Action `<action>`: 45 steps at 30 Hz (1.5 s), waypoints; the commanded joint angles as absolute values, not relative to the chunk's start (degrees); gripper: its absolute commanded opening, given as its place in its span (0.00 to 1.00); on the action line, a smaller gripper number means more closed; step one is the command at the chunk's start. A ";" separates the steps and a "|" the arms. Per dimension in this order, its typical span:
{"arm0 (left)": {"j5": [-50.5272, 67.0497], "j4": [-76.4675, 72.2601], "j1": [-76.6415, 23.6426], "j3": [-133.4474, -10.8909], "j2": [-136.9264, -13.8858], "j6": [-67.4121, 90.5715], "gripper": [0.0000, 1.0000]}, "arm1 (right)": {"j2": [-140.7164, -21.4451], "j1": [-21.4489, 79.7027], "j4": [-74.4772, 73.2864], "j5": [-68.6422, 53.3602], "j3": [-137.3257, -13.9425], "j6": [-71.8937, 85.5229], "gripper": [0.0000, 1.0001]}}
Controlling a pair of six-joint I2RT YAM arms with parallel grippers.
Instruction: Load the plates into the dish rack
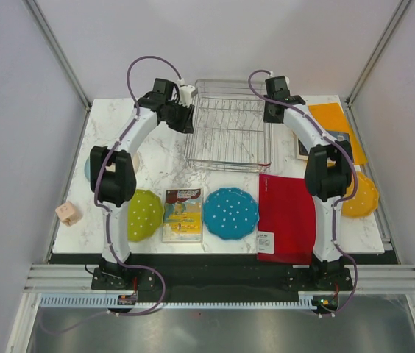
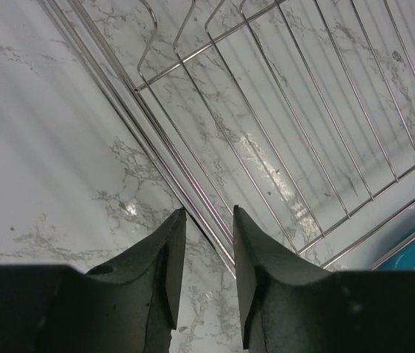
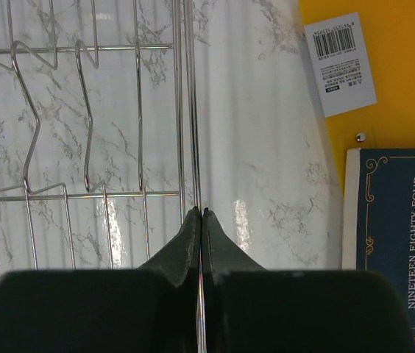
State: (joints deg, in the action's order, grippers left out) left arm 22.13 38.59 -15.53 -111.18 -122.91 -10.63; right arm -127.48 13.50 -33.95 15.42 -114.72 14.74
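Observation:
The silver wire dish rack (image 1: 229, 126) stands empty at the back middle of the table. My left gripper (image 1: 185, 120) is at its left rim; in the left wrist view (image 2: 210, 217) the jaws are open and straddle the rim wire (image 2: 163, 140). My right gripper (image 1: 272, 114) is at the right rim; in the right wrist view (image 3: 201, 213) it is shut on the rim wire (image 3: 191, 110). A lime green plate (image 1: 145, 215), a teal plate (image 1: 230, 212) and an orange-yellow plate (image 1: 362, 195) lie flat on the table. A pale-blue plate edge (image 1: 88, 170) shows behind the left arm.
An illustrated book (image 1: 182, 214) lies between the green and teal plates. A red folder (image 1: 287, 217) lies at the front right. An orange folder (image 3: 391, 73) and a dark blue book (image 3: 399, 235) lie right of the rack. A pink cube (image 1: 68, 213) sits at the left edge.

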 commanded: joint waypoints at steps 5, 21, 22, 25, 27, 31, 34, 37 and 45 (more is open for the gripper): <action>22.15 38.15 -18.02 -114.78 -126.30 -9.32 0.36 | -129.81 10.20 -30.24 18.55 -118.46 13.10 0.00; 23.20 38.14 -20.30 -114.35 -126.21 -9.05 0.35 | -134.74 10.11 -27.25 21.09 -124.98 9.05 0.00; 22.94 38.14 -20.39 -114.17 -125.95 -8.70 0.38 | -134.56 10.02 -27.25 21.01 -124.89 9.05 0.00; 21.01 38.15 -20.13 -114.00 -124.55 -8.61 0.45 | -133.60 10.02 -27.68 21.18 -124.02 9.05 0.07; 20.48 38.23 -19.87 -112.94 -122.44 -8.26 0.48 | -131.68 10.11 -28.38 22.40 -123.05 8.97 0.35; 21.97 37.62 -19.60 -110.40 -113.84 -7.39 0.59 | -125.00 9.93 -29.44 22.76 -119.54 8.00 0.65; 24.17 37.09 -19.51 -106.80 -105.40 -4.24 0.64 | -117.09 9.58 -29.79 22.68 -113.84 8.52 0.75; 25.75 35.95 -19.51 -94.89 -96.88 -0.54 0.68 | -107.87 9.67 -30.84 23.55 -105.41 11.06 0.78; 30.40 18.12 -19.60 -54.34 -74.12 11.68 0.59 | -83.00 9.32 -33.93 -10.92 -71.66 10.56 0.84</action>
State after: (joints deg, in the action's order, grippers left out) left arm 26.22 25.82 -19.53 -68.05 -77.49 2.50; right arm -90.02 9.34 -31.75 12.84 -83.64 12.01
